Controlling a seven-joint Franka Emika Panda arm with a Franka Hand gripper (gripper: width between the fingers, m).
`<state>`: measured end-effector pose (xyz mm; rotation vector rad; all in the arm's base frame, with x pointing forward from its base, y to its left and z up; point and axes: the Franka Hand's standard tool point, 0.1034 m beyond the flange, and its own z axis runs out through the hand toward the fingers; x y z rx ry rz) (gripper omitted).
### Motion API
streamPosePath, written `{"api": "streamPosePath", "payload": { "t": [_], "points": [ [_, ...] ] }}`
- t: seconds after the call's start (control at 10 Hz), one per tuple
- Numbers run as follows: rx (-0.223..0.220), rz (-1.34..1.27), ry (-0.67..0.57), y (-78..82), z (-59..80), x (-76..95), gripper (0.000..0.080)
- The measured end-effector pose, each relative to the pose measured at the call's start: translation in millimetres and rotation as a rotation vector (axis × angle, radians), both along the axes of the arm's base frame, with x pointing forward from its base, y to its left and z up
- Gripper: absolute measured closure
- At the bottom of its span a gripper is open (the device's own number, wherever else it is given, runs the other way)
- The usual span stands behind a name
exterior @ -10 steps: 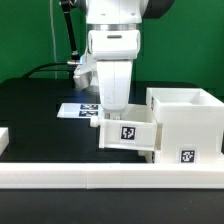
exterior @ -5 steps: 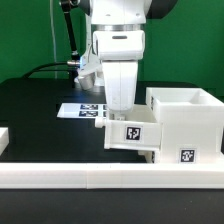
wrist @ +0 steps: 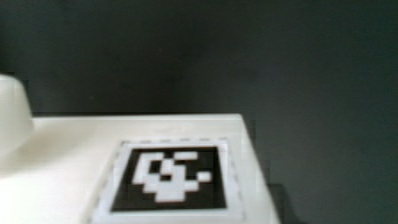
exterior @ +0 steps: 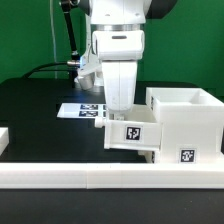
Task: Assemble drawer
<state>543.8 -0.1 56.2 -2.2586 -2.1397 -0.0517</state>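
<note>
My gripper (exterior: pixel 120 108) comes straight down onto a small white drawer box (exterior: pixel 132 136) with a black marker tag on its front, and is shut on its top edge. The fingertips are hidden behind the box wall. The box sits against the exterior view's left side of the larger white open-topped drawer housing (exterior: pixel 190 122), which carries its own tag low on the front. In the wrist view I see only a white panel (wrist: pixel 71 140) with a tag (wrist: pixel 169 175) over the black table; no fingers show there.
The marker board (exterior: pixel 76 109) lies flat on the black table behind the gripper. A long white rail (exterior: pixel 100 178) runs along the front edge. A small white piece (exterior: pixel 4 138) shows at the exterior view's left edge. Cables hang behind the arm.
From one second ago to half a second ago, the gripper and the small drawer box shifted toward the exterior view's right, closer against the housing. Nothing has moved since.
</note>
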Motion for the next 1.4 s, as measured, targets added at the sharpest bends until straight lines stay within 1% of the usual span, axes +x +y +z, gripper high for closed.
{"api": "streamPosePath", "payload": {
  "t": [0.9, 1.4],
  "points": [
    [0.006, 0.025, -0.027, -1.2, -2.5, -0.3, 0.0757],
    [0.008, 0.008, -0.037, 4.0, -2.7, 0.1, 0.0757]
  ]
}}
